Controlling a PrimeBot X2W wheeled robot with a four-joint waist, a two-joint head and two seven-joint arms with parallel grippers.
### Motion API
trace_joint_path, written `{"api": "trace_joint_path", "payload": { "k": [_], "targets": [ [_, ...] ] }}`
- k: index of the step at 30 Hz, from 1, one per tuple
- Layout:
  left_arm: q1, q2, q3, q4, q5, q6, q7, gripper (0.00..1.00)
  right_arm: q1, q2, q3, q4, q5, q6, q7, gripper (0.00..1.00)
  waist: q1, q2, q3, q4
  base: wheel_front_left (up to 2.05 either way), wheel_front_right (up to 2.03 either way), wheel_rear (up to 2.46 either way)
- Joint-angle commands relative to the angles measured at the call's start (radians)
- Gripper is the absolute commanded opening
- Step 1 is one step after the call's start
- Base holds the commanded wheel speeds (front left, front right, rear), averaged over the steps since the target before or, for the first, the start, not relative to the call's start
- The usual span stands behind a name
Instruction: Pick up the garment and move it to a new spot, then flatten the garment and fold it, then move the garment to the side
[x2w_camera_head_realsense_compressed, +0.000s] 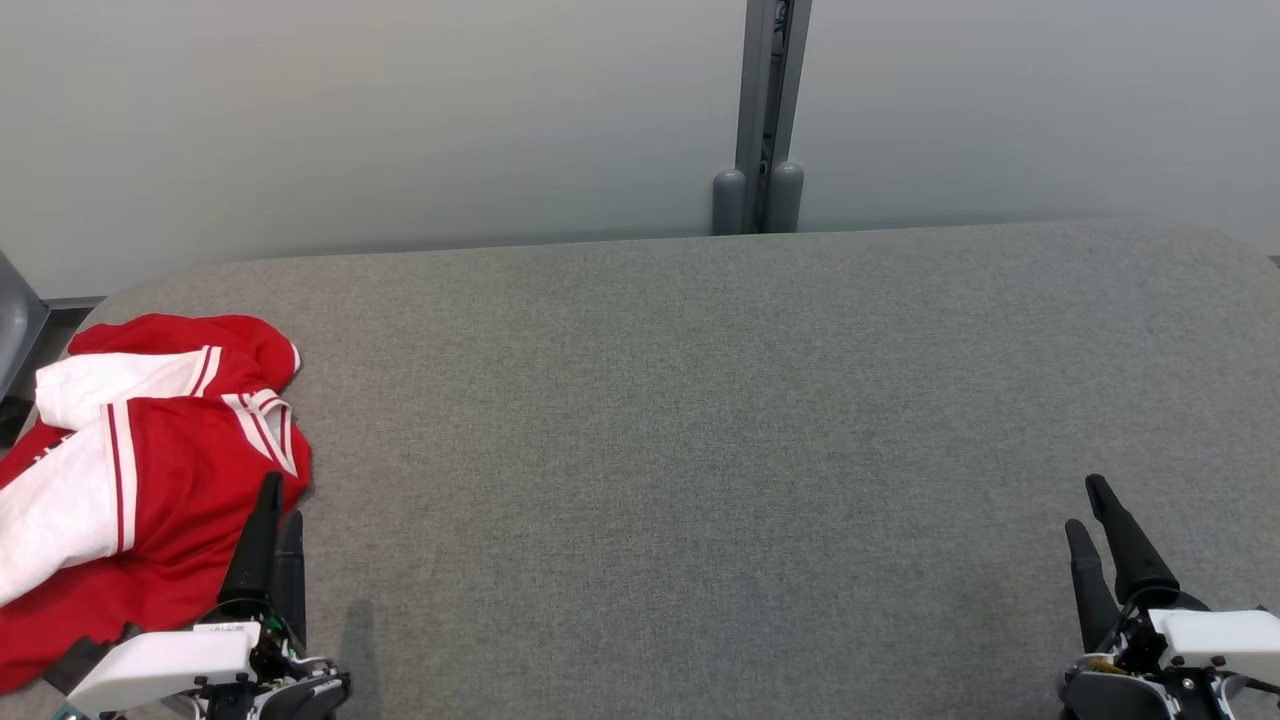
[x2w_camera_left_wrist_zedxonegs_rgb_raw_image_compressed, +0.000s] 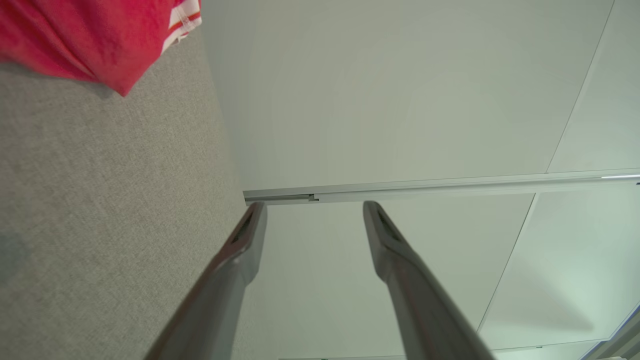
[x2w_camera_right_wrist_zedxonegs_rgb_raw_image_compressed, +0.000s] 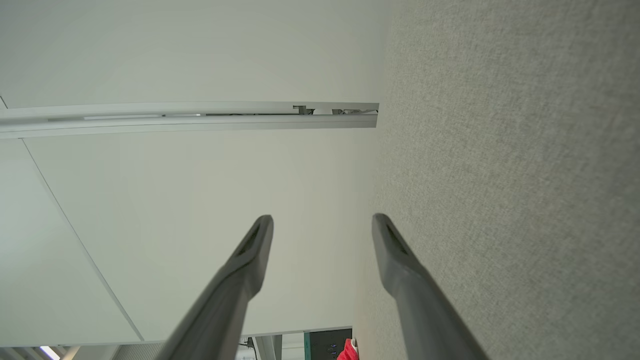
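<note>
You are viewing one red-and-white garment (x2w_camera_head_realsense_compressed: 150, 470), lying crumpled at the grey surface's (x2w_camera_head_realsense_compressed: 700, 450) left edge. Your left jaws are hovering just beside it, your right jaws well apart from it. Both pairs are standing spread wide, gripping nothing.

Grey felt table (x2w_camera_head_realsense_compressed: 700, 400) before pale wall panels (x2w_camera_head_realsense_compressed: 350, 120)

I can read nothing here; the tiny label (x2w_camera_head_realsense_compressed: 226, 628) on the left gripper (x2w_camera_head_realsense_compressed: 282, 499) is too blurred.

Head camera overhead, wrist cameras low across table (x2w_camera_head_realsense_compressed: 700, 400)
</note>
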Motion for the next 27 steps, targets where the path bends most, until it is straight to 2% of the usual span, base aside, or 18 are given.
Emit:
{"api": "trace_joint_path", "payload": {
  "k": [1, 9, 19, 23, 27],
  "targets": [
    [-0.022, 0.008, -0.006, -0.021, 0.002, 0.0, -0.008, 1.0, -0.02, -0.008, 0.006, -0.02, -0.009, 0.001, -0.009, 1.0, 0.0, -0.0001, 0.0, 0.0, 0.0, 0.0, 0.0],
    [-0.01, 0.009, -0.031, -0.032, 0.079, 0.001, -0.053, 1.0, -0.011, -0.01, 0.021, -0.049, -0.165, 0.001, -0.054, 1.0, 0.0, -0.0001, 0.0, 0.0, 0.0, 0.0, 0.0],
    [0.005, 0.011, -0.053, -0.046, 0.308, 0.019, -0.097, 1.0, 0.002, -0.012, 0.054, -0.099, -0.462, 0.001, -0.098, 1.0, 0.0, -0.0001, -0.002, 0.001, 0.0, 0.0, 0.0],
    [0.014, 0.011, -0.06, -0.047, 0.404, 0.021, -0.114, 1.0, 0.008, -0.013, 0.059, -0.111, -0.548, 0.002, -0.114, 1.0, 0.0, -0.0001, -0.005, 0.001, 0.0, 0.0, 0.0],
    [0.018, 0.012, -0.063, -0.049, 0.456, 0.023, -0.126, 1.0, 0.013, -0.013, 0.064, -0.118, -0.603, 0.002, -0.127, 1.0, 0.0, -0.0001, -0.007, 0.001, 0.0, 0.0, 0.0]
  ]
}}
